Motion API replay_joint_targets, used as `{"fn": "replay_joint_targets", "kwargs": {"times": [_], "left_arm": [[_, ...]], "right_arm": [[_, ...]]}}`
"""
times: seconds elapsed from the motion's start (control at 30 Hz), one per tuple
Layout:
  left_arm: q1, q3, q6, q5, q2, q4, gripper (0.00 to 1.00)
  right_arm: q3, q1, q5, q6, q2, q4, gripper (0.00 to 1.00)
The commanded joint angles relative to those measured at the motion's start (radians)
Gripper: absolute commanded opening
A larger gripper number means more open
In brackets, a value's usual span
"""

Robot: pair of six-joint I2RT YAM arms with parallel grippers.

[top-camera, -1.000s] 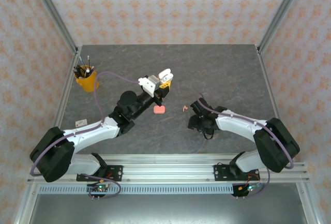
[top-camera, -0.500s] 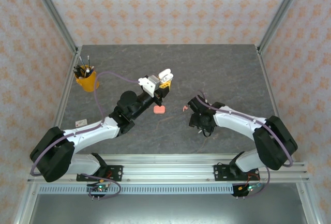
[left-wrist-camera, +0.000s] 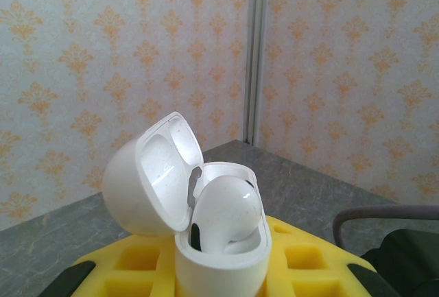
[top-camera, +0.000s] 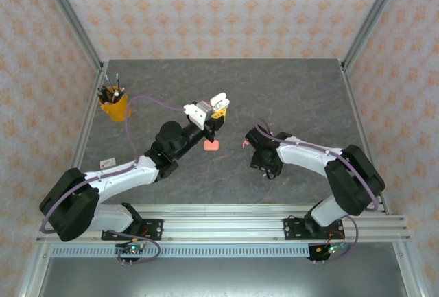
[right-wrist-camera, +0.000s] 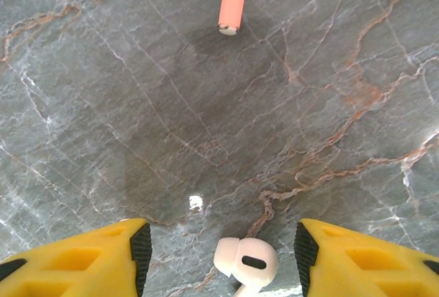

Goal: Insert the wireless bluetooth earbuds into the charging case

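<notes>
Right, from the top external view: the left gripper (top-camera: 215, 108) is raised off the table (top-camera: 295, 91), clamped on the white charging case (top-camera: 219, 98) with its lid thrown back. Below that hand, down on the stone, lies a coral-pink case (top-camera: 212, 145). The right gripper (top-camera: 255, 149) is low over the table, and a coral-pink earbud (top-camera: 244, 143) sits just off its tip, on the side toward the other hand. A yellow pen cup (top-camera: 114, 108) stands well apart, far out past the left arm.

Over to the left wrist: the case stands upright above the yellow fingers (left-wrist-camera: 116, 269), which are pinched on its lower body. The lid (left-wrist-camera: 154, 173) hinges away to the hand's left. One white earbud (left-wrist-camera: 226, 208) already sits in a socket. The shell looks smooth and glossy, so I'd expect it to twist if nudged hard.

Now the right wrist: the jaws stand apart, yellow fingertips (right-wrist-camera: 103, 256) on either side, holding nothing. Between them, nearer the right-hand finger and touching neither, lies the loose white earbud (right-wrist-camera: 245, 263) on the marble. Well ahead of the fingers lies the coral earbud, its stem pointing back toward the hand.

My read on handling: this bud is tiny, featherlight, hard and slick, rounded at the head, so it may squirt out sideways. The head still looks the better place to take hold, leaving the stem free to drop into the empty socket.
</notes>
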Motion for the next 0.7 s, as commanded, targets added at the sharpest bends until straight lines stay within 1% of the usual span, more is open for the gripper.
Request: {"fn": "replay_joint_targets", "kwargs": {"times": [0.0, 0.2, 0.57, 0.67], "left_arm": [[-0.003, -0.005, 0.010, -0.013, -0.006, 0.057, 0.00], [-0.004, -0.005, 0.010, -0.013, -0.001, 0.062, 0.00], [-0.004, -0.002, 0.004, -0.013, 0.004, 0.067, 0.00], [-0.004, -0.002, 0.003, -0.013, 0.006, 0.068, 0.00]], "right_arm": [[-0.004, 0.004, 0.024, -0.003, 0.007, -0.031, 0.56], [-0.016, 0.004, 0.027, -0.007, -0.001, -0.045, 0.54], [-0.023, 0.003, 0.036, -0.020, 0.004, -0.057, 0.52], [-0.026, 0.004, 0.037, -0.021, 0.009, -0.055, 0.50]]}}
